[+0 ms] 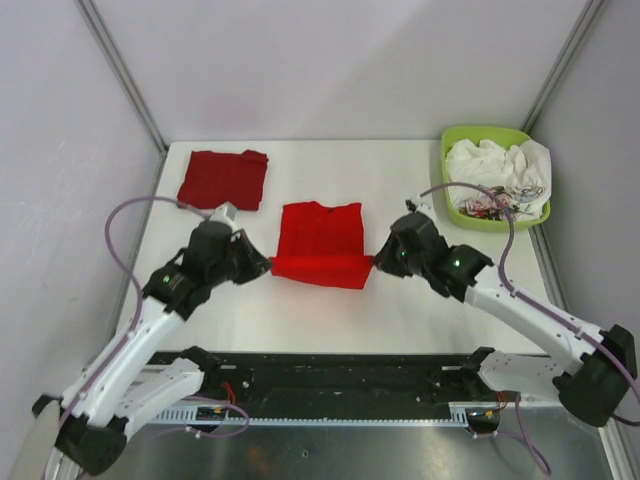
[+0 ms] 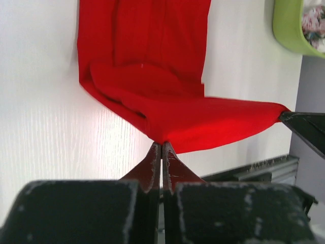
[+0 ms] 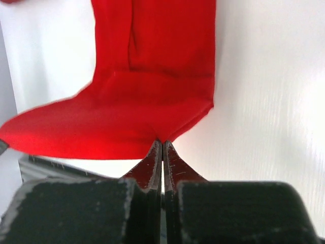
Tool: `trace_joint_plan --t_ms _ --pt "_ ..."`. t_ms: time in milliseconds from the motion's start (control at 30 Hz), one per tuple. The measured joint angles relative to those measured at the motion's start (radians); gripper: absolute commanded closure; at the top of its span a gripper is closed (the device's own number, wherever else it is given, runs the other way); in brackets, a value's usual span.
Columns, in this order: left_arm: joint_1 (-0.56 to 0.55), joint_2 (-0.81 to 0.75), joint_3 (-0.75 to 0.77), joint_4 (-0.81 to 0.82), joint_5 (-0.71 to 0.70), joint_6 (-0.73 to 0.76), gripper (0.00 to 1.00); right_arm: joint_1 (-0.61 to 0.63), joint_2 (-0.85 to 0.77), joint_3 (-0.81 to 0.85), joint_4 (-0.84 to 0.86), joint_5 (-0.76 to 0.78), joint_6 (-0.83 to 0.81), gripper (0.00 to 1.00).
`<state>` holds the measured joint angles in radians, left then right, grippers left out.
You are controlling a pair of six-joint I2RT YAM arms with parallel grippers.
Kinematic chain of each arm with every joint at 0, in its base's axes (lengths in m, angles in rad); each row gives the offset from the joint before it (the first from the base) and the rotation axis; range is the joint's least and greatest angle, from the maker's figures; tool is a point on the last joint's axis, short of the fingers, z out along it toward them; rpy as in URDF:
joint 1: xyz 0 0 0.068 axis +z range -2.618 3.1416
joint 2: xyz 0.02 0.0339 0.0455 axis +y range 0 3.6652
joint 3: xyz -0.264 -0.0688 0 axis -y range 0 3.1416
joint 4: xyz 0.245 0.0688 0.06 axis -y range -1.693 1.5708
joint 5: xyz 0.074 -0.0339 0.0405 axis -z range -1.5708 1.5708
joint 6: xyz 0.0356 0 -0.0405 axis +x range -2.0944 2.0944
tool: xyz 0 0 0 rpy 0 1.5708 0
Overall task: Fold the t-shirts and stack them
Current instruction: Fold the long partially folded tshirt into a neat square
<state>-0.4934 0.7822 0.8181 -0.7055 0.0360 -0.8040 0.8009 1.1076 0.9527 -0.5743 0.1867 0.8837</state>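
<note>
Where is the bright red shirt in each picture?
Top view: the bright red t-shirt lies in the middle of the white table.
Left wrist: upper middle, its corner pinched by the left gripper.
Right wrist: upper middle, its corner pinched by the right gripper.
Shared landmark: the white table under it.

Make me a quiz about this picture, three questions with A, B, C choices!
1. Where is the green basket? A. far right corner of the table B. its middle C. near left corner
2. How many red shirts are on the table? A. one B. two C. four
3. What are the grippers doing? A. hanging open B. pinching the bright red shirt C. holding the basket
Answers: 1 A, it sits far right. 2 B, dark red shirt plus bright one. 3 B, left gripper and right gripper are shut on its corners.
</note>
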Motion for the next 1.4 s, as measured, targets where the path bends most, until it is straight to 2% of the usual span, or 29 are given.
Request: trace_joint_plan --t_ms 233,567,1000,1400 --pt "0.042 0.362 0.195 0.116 -0.043 0.060 1.00 -0.218 0.215 0.100 0.128 -0.092 -0.103 1.00" --pt "0.119 0.719 0.416 0.214 -0.068 0.122 1.00 -0.336 0.508 0.222 0.292 -0.169 -0.178 1.00" --pt "0.177 0.996 0.597 0.278 -0.078 0.151 1.00 -0.388 0.759 0.466 0.367 -0.181 -0.227 1.00" --pt "0.217 1.119 0.636 0.290 -0.086 0.159 1.00 -0.391 0.978 0.655 0.385 -0.192 -0.257 1.00"
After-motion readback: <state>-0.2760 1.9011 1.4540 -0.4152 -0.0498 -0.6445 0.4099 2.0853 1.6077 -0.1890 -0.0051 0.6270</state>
